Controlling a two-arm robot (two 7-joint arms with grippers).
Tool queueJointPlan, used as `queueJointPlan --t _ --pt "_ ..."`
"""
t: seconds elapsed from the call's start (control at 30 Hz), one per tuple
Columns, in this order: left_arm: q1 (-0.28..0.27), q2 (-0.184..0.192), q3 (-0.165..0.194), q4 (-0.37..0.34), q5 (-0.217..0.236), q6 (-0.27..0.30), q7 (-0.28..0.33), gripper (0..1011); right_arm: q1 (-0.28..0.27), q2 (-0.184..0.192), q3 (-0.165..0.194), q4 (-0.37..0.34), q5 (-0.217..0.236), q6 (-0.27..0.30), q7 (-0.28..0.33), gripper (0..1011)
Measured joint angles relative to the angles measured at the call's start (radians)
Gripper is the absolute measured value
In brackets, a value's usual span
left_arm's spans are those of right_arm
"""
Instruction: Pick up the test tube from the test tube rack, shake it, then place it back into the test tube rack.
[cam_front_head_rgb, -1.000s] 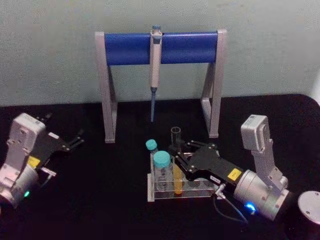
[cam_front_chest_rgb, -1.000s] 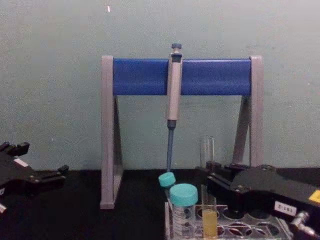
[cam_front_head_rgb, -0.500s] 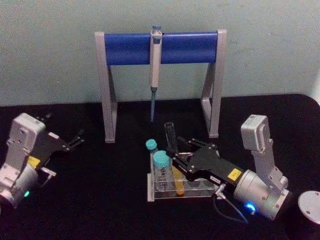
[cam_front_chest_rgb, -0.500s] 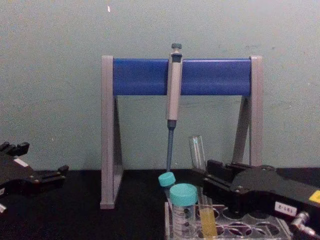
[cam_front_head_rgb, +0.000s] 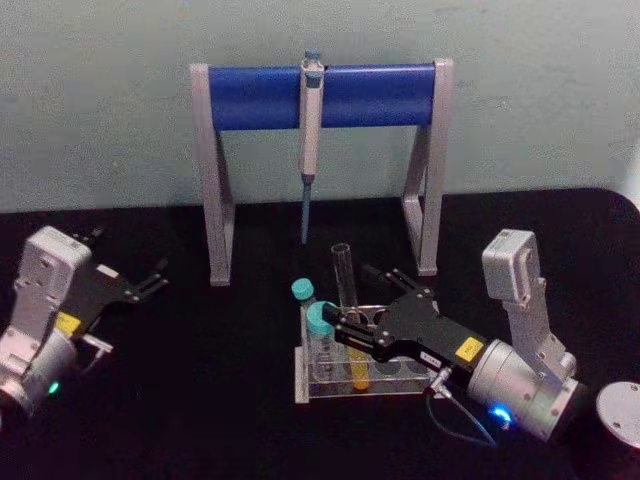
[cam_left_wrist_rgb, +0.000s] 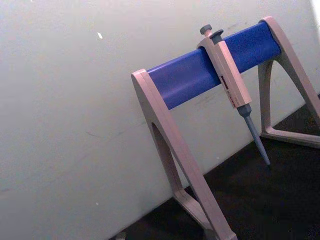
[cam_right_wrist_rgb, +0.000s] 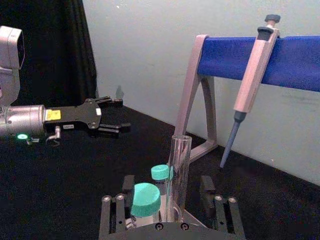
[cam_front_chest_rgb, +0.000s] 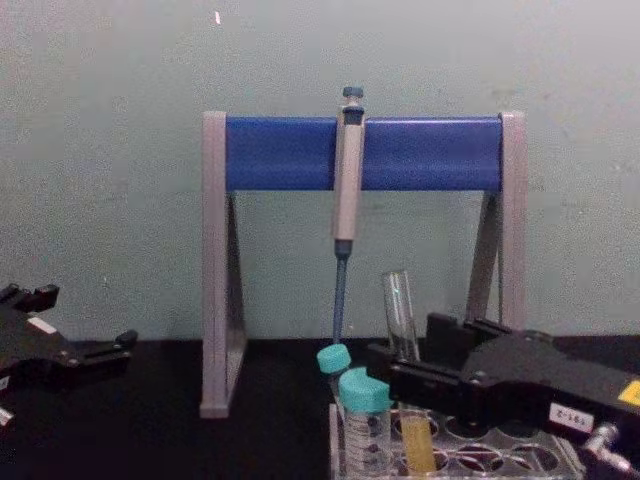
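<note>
Right now the right gripper (cam_front_head_rgb: 343, 330) is sitting at lower centre-right of the head view, its fingers spread on either side of the test tube (cam_front_head_rgb: 347, 305) and no longer pinching it, as far as the right wrist view shows. That tube is standing in the test tube rack (cam_front_head_rgb: 302, 385), leaning slightly, with yellow liquid in its lower part and its open mouth sticking up above the fingers (cam_right_wrist_rgb: 207, 189). Two teal-capped tubes (cam_front_head_rgb: 321, 320) are crowding it just beside on the rack's left end. The tube is looking light, thin-walled, smooth and breakable, and uncapped, so it is calling for a gentle squeeze mid-body above the liquid, a straight lift, and mild shaking or it is spilling. The left gripper (cam_front_head_rgb: 150, 280) is idling at mid-left, jaws parted and holding nothing. A pipette (cam_front_head_rgb: 309, 150) is hanging on the blue stand (cam_front_head_rgb: 260, 98) at upper centre.
</note>
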Motion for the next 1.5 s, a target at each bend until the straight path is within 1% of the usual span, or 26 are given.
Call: queueJointPlan --t 0.03,0.07,0.17,0.23,0.4,0.5,0.63,0.73,0.77,0.8,0.83,0.9,0.93,1.07,1.1,1.17,1.2,1.27,1.3,1.4,1.43,1.5 --pt "0.000 0.000 0.000 0.000 0.000 0.000 0.000 1001 0.000 0.000 0.000 0.000 0.000 0.000 0.000 874" --pt "0.000 0.000 0.000 0.000 0.000 0.000 0.000 1001 0.000 0.000 0.000 0.000 0.000 0.000 0.000 874" --pt "0.000 0.000 0.000 0.000 0.000 0.000 0.000 1001 0.000 0.000 0.000 0.000 0.000 0.000 0.000 976" --pt "0.000 0.000 0.000 0.000 0.000 0.000 0.000 1001 0.000 0.000 0.000 0.000 0.000 0.000 0.000 1000" --pt "0.000 0.000 0.000 0.000 0.000 0.000 0.000 1001 0.000 0.000 0.000 0.000 0.000 -0.002 0.000 1000" --pt "0.000 0.000 0.000 0.000 0.000 0.000 0.000 1001 0.005 0.002 0.004 -0.010 -0.006 -0.014 0.001 1000" --pt "0.000 0.000 0.000 0.000 0.000 0.000 0.000 1001 0.012 0.005 0.019 -0.040 -0.013 -0.039 -0.001 1000" --pt "0.000 0.000 0.000 0.000 0.000 0.000 0.000 1001 0.014 0.005 0.040 -0.071 -0.015 -0.068 -0.009 1000" --pt "0.000 0.000 0.000 0.000 0.000 0.000 0.000 1001 0.013 0.003 0.057 -0.092 -0.016 -0.086 -0.022 1000" --pt "0.000 0.000 0.000 0.000 0.000 0.000 0.000 1001 0.011 0.002 0.065 -0.102 -0.018 -0.093 -0.031 1000" --pt "0.000 0.000 0.000 0.000 0.000 0.000 0.000 1001 0.005 -0.003 0.081 -0.117 -0.025 -0.104 -0.054 1000" --pt "0.000 0.000 0.000 0.000 0.000 0.000 0.000 1001 -0.005 -0.011 0.103 -0.134 -0.040 -0.114 -0.091 1000" --pt "0.000 0.000 0.000 0.000 0.000 0.000 0.000 1001 -0.018 -0.021 0.124 -0.147 -0.064 -0.121 -0.133 1000" --pt "0.000 0.000 0.000 0.000 0.000 0.000 0.000 1001 -0.047 -0.041 0.163 -0.169 -0.112 -0.123 -0.228 1000" --pt "0.000 0.000 0.000 0.000 0.000 0.000 0.000 1001 -0.063 -0.052 0.179 -0.174 -0.132 -0.116 -0.269 1000" --pt "0.000 0.000 0.000 0.000 0.000 0.000 0.000 1001 -0.081 -0.064 0.196 -0.178 -0.156 -0.102 -0.315 1000" --pt "0.000 0.000 0.000 0.000 0.000 0.000 0.000 1001 -0.096 -0.075 0.208 -0.180 -0.170 -0.086 -0.348 1000" --pt "0.000 0.000 0.000 0.000 0.000 0.000 0.000 1001 -0.110 -0.085 0.218 -0.180 -0.186 -0.066 -0.380 1000" --pt "0.000 0.000 0.000 0.000 0.000 0.000 0.000 1001 -0.124 -0.092 0.224 -0.179 -0.200 -0.044 -0.404 1000" --pt "0.000 0.000 0.000 0.000 0.000 0.000 0.000 1001 -0.141 -0.099 0.227 -0.171 -0.216 -0.002 -0.426 1000" --pt "0.000 0.000 0.000 0.000 0.000 0.000 0.000 1001 -0.149 -0.103 0.228 -0.163 -0.225 0.027 -0.436 1000" --pt "0.000 0.000 0.000 0.000 0.000 0.000 0.000 1001 -0.155 -0.107 0.228 -0.155 -0.234 0.053 -0.443 1000"
